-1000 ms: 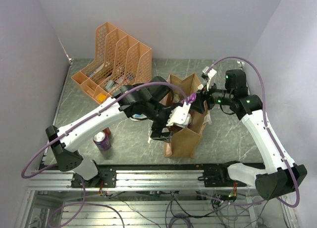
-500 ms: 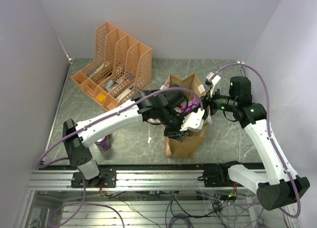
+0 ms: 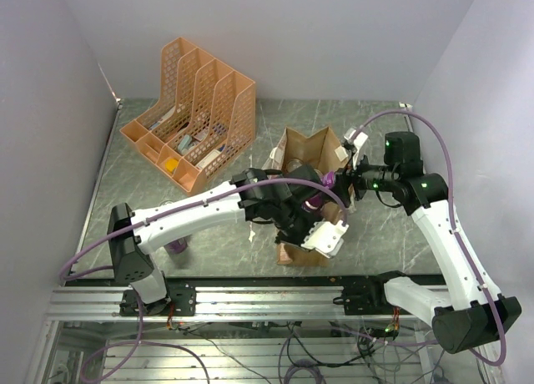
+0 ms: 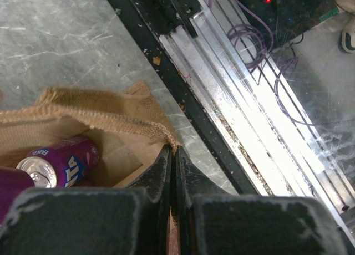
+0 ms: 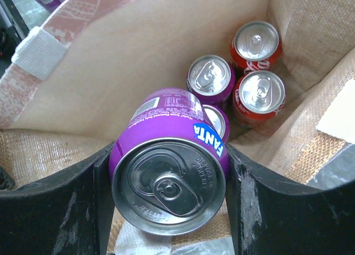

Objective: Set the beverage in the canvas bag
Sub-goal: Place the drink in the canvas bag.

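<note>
The canvas bag [image 3: 313, 146] stands open in the middle of the table. My left gripper [image 4: 173, 149] is shut on the frayed near rim [image 4: 105, 113] of the bag, pinching the fabric between its fingers. My right gripper [image 5: 169, 155] is shut on a purple Fanta can [image 5: 169, 177], which is held lid up just above the bag's mouth. Down inside the bag stand two red cans [image 5: 258, 94] and two purple cans [image 5: 209, 75]. The left wrist view shows one purple can [image 4: 58, 165] in the bag.
An orange mesh file organiser [image 3: 196, 100] with papers stands at the back left. Another purple can [image 3: 176, 247] stands on the table at the near left, mostly hidden by the left arm. The aluminium rail [image 3: 267, 296] runs along the near edge.
My left arm has swung right to the bag's near rim and its gripper has shut on the fabric. The right gripper has stayed over the bag with the can.
</note>
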`<state>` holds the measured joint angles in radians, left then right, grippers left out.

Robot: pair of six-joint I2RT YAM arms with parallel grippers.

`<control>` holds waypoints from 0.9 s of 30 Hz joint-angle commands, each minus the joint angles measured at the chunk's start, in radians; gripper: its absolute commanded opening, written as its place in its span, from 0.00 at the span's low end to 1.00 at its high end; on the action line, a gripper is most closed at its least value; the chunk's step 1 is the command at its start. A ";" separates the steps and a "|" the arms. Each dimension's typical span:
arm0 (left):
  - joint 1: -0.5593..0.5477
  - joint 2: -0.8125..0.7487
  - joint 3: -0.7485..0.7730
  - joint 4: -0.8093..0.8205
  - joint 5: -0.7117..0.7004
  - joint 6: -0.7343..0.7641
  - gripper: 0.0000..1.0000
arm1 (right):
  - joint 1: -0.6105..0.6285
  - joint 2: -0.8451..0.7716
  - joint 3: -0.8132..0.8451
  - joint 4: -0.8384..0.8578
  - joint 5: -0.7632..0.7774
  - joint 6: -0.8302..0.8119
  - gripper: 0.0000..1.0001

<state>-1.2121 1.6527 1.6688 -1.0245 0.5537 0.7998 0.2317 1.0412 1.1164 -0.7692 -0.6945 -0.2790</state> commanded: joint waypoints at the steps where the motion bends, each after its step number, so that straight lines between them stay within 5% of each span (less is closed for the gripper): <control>1: -0.015 -0.017 -0.078 -0.033 -0.003 0.089 0.09 | -0.007 -0.013 0.025 -0.050 0.009 -0.067 0.00; 14: -0.016 -0.027 -0.111 -0.042 -0.054 0.177 0.10 | 0.015 0.131 0.100 -0.152 -0.093 -0.200 0.00; 27: -0.009 -0.088 -0.164 -0.051 -0.051 0.241 0.11 | 0.185 0.292 0.242 -0.176 0.044 -0.246 0.00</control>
<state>-1.2221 1.5787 1.5364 -0.9897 0.5274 1.0084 0.3847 1.3144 1.3075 -0.9493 -0.6724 -0.5095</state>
